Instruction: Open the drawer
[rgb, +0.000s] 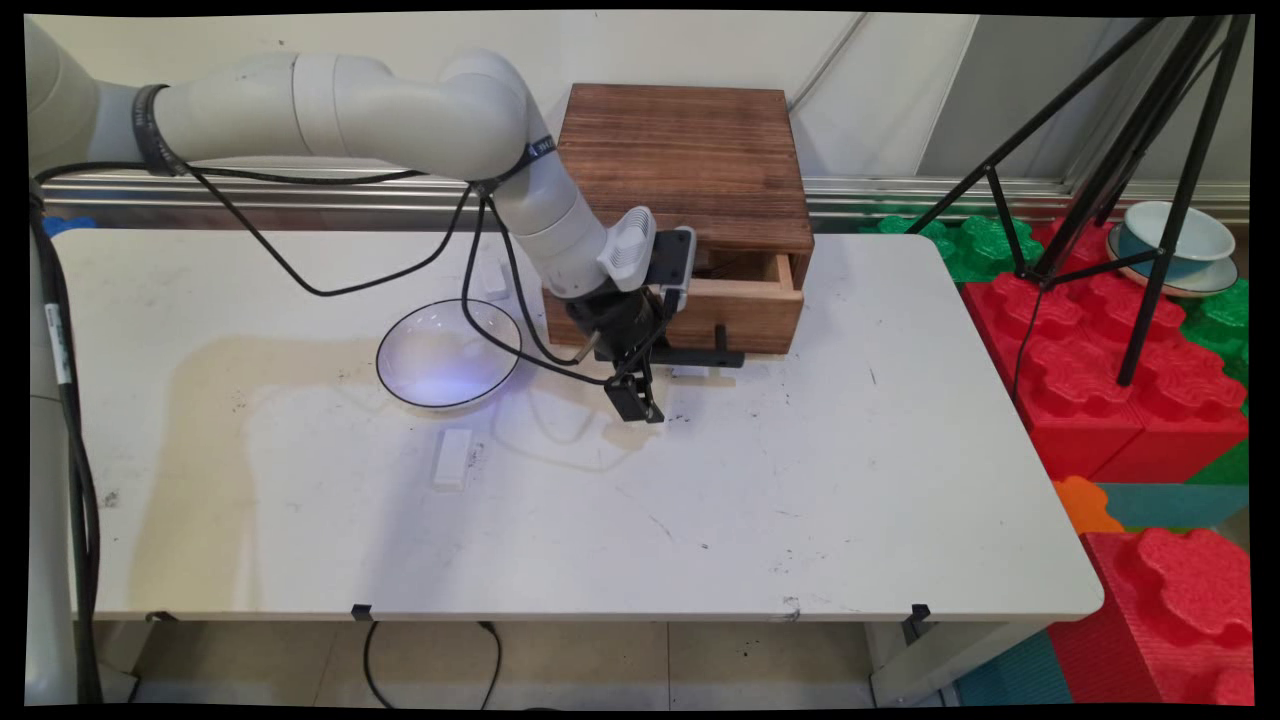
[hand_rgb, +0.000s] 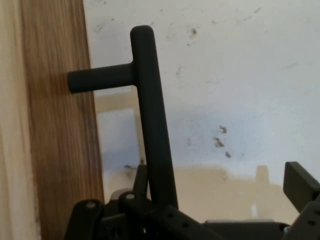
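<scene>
In the main view the gripper (rgb: 635, 395) hangs low over the bench (rgb: 800, 500), tilted down just in front of a wooden box (rgb: 690, 170). The box's drawer (rgb: 750, 300) stands slightly open. The drawer's black handle (rgb: 705, 355) runs along its front, level with the wrist, and the fingertips reach below it towards the bench top. A glass bowl (rgb: 448, 353) sits just to the picture's left of the gripper, and a small white block (rgb: 452, 458) lies nearer the camera, apart from both. In the hand view the handle (hand_rgb: 150, 115) shows as a long bar on a short stem (hand_rgb: 100, 80) fixed to the drawer front (hand_rgb: 60, 140). The bar runs down into the linkage at the picture's lower left. The jaws of the gripper (hand_rgb: 220, 180) are wide and hold nothing. One finger (hand_rgb: 300, 182) stands well off at the right. The other is mostly hidden behind the bar, and whether it touches cannot be told. As things stand, the bar sits far to one side of the gap, not centred.
</scene>
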